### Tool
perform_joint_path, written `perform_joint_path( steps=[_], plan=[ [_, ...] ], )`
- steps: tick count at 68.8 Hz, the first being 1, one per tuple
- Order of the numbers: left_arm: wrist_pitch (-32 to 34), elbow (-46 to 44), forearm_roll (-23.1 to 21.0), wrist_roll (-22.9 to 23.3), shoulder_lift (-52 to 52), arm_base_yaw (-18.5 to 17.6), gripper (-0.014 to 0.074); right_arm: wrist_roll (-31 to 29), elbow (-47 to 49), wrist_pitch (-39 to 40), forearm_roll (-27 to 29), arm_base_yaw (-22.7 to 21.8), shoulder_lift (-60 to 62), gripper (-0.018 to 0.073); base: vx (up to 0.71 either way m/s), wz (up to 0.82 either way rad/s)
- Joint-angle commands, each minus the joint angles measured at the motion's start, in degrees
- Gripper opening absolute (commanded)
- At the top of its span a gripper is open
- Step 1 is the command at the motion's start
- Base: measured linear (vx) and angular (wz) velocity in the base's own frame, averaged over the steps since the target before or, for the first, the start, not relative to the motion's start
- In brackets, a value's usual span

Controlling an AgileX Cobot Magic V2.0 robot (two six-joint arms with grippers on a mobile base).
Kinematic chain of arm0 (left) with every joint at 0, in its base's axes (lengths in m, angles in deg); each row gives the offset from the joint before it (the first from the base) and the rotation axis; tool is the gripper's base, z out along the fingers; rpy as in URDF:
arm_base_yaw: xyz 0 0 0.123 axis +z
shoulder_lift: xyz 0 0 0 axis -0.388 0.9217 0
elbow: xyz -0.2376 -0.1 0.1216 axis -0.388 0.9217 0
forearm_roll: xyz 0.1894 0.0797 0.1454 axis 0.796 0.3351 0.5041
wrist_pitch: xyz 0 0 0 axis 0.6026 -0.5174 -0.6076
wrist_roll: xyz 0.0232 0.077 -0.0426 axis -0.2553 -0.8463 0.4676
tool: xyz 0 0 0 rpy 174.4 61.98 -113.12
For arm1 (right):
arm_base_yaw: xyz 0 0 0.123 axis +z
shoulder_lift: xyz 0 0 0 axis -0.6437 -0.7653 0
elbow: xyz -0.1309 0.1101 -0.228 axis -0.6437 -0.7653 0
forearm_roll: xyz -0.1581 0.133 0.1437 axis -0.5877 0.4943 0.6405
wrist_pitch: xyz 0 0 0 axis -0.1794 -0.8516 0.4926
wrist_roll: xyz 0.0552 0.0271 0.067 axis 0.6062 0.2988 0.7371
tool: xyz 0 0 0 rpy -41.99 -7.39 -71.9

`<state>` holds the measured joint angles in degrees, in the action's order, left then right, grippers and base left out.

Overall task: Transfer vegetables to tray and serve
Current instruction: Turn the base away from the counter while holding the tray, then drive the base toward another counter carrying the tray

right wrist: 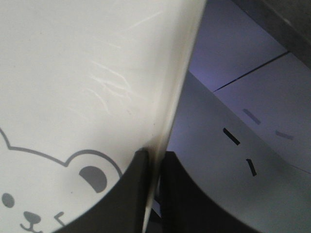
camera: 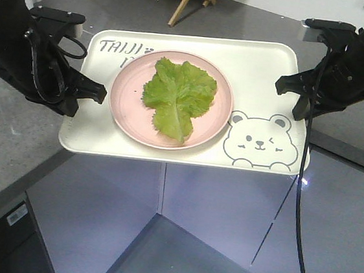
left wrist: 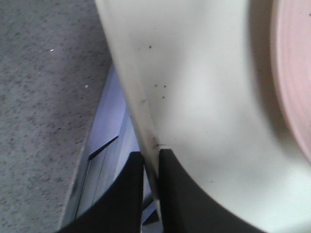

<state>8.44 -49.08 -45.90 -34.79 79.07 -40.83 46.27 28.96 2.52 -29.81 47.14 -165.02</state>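
Front view: a cream-white rectangular tray with rounded corners (camera: 254, 66) is held level above the gap beside a speckled grey stone counter (camera: 6, 137). Only this view shows the whole load. A round pink plate (camera: 123, 111) rests on the tray, left of centre, and a bright green crinkly lettuce leaf (camera: 179, 97) lies flat within the plate's rim.

The leaf's long axis follows its pale midrib and runs across the tray's short dimension, slightly tilted. The narrow stem end points toward the near edge and the broad frilled end toward the far edge. The leaf lies between the two grippers, apart from both and nearer the left one. Grey "TAIJI" lettering (camera: 120, 46) sits at the far left corner and a grey winking bear drawing (camera: 259, 141) at the near right.

The black left gripper (camera: 99, 92) meets the tray's left edge, and the black right gripper (camera: 293, 96) meets its right edge.

Left wrist view: this shows the grip that the front view leaves unclear. The left gripper (left wrist: 151, 155) is clamped on the tray (left wrist: 204, 97) rim, one finger on each side. The plate (left wrist: 296, 73) is a blurred pink arc at the right, and the counter (left wrist: 43, 97) lies at the left.

Right wrist view: the right gripper (right wrist: 154, 154) likewise pinches the tray (right wrist: 73, 73) rim, just beside the bear drawing (right wrist: 92, 178).
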Motion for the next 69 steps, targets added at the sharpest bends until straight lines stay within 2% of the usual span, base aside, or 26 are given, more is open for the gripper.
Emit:
perform_joint_path(
  steps=[1,69],
  plan=[
    [4.29,-1.68,-5.12,-1.55,-2.85,-1.07,-0.0006,-2.46,1.65,-1.06,5.46,0.77,3.36,-0.0010,-0.03,-0.36],
    [4.29,-1.68,-5.12,-1.55,-2.85,-1.07,-0.0006,-2.46,1.65,-1.06,5.46,0.77,3.36,-0.0010,-0.03,-0.27]
  ],
)
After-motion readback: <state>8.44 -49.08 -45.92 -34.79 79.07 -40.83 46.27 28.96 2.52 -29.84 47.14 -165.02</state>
